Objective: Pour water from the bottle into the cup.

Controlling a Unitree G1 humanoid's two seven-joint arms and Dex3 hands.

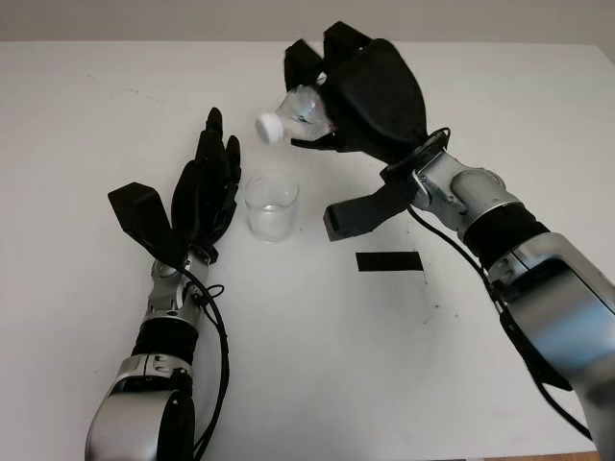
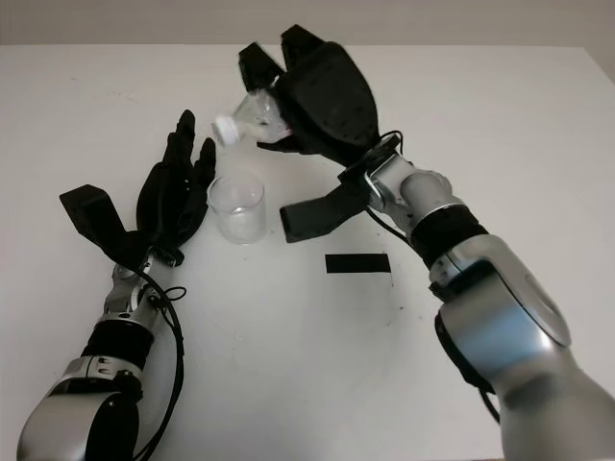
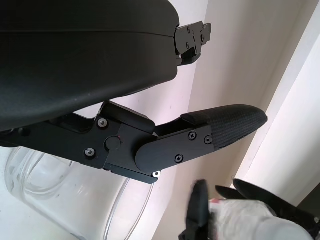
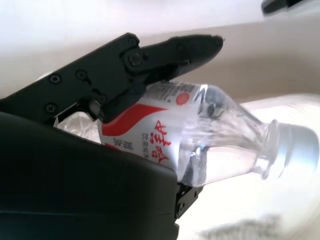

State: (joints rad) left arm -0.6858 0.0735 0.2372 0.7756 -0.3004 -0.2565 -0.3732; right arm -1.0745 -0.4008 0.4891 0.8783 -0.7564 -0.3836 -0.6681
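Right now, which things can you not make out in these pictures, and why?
- Body of the bottle, head views: the right hand is wrapped around it.
- Whether the bottle's white cap is screwed tight: blurred in the right wrist view.
- Whether the cup holds water: clear glass on the white table.
- Whether the open left hand touches the cup: cannot tell.

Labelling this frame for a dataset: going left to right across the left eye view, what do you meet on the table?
left hand → cup → bottle held in the right hand; black tape strip lies right of the cup.

Bottle [image 1: 288, 117] above cup [image 1: 272, 207], left hand [image 1: 205, 187] beside.
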